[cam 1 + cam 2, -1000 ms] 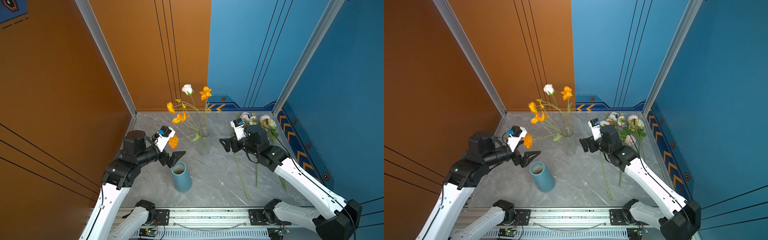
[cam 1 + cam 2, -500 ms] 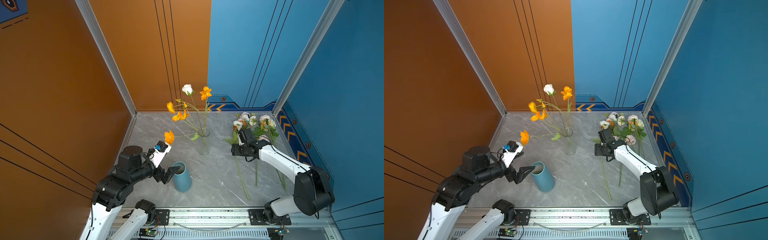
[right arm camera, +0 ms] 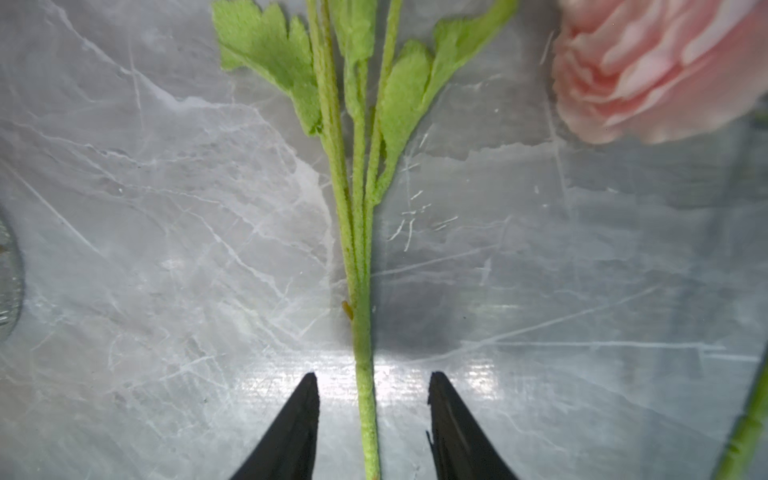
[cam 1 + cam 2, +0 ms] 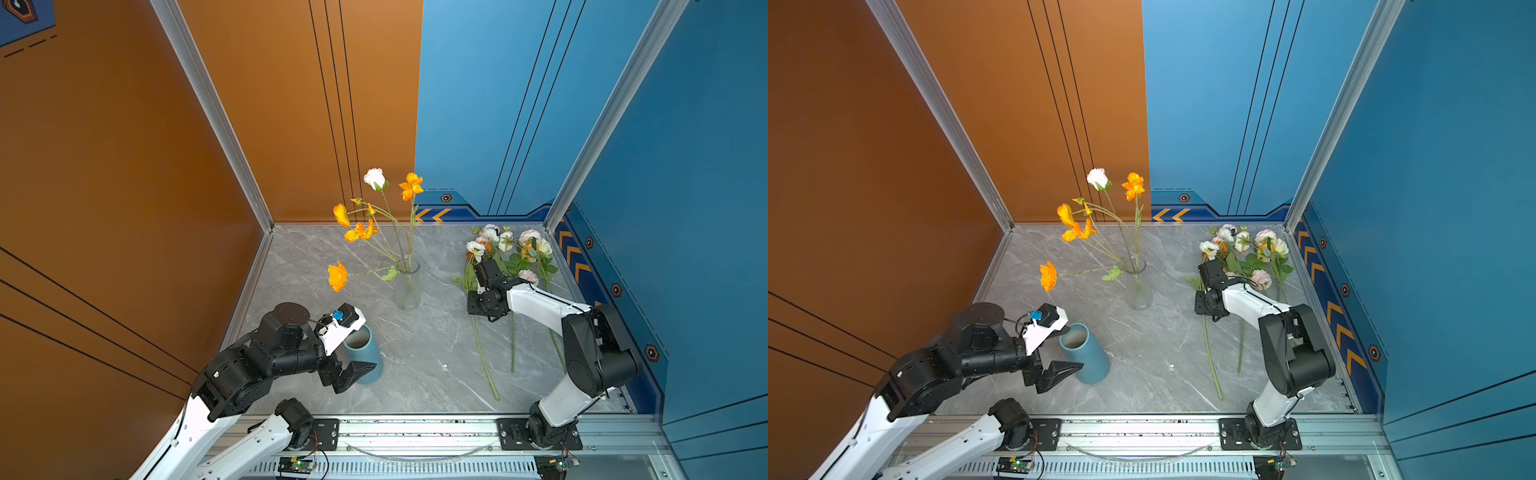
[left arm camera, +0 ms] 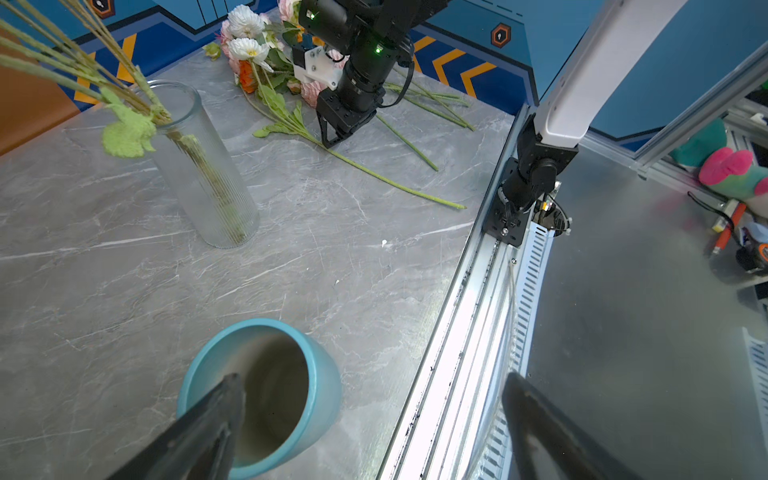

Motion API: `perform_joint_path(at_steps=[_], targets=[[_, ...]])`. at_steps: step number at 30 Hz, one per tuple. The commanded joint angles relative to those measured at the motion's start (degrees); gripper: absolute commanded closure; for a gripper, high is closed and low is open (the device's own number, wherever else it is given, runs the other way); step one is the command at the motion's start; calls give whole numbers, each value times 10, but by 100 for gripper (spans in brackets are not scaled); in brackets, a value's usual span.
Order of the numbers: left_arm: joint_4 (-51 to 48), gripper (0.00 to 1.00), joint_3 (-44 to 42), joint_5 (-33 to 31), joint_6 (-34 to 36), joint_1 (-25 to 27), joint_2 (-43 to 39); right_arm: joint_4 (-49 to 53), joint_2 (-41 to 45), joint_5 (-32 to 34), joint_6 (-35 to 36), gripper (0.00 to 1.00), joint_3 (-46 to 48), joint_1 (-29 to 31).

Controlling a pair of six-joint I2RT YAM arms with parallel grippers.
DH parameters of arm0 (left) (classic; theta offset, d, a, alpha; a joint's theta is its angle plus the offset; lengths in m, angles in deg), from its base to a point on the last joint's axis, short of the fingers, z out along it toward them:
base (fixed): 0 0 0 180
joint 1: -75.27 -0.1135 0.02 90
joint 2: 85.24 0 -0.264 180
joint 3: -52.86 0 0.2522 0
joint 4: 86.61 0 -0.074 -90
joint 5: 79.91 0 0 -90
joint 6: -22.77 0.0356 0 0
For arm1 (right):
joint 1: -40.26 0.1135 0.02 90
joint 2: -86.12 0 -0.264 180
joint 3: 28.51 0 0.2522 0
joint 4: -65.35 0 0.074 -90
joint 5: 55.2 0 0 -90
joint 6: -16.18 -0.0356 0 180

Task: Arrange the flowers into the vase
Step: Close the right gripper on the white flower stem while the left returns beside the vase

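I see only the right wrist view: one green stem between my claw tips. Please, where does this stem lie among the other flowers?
Observer: The stem is the leftmost of the loose flowers, nearest the glass vase.
Operator: Does that vase hold flowers already?
Observer: Yes, orange blooms and one white bloom.
Operator: And the left claw?
Observer: The left claw is open and empty, beside a blue pot.
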Motion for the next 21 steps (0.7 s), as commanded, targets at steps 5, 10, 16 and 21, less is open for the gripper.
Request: perform_joint_path(at_steps=[5, 10, 16, 21], targets=[[54, 0, 58, -165, 34, 116, 107, -10, -22, -6, -8, 65, -6, -2], [51, 2, 130, -138, 106, 127, 185, 6, -38, -12, 1, 70, -13, 1], [51, 2, 173, -131, 158, 125, 252, 30, -45, 2, 8, 80, -15, 11], [51, 2, 172, -137, 165, 124, 278, 33, -52, -3, 15, 99, -15, 11]])
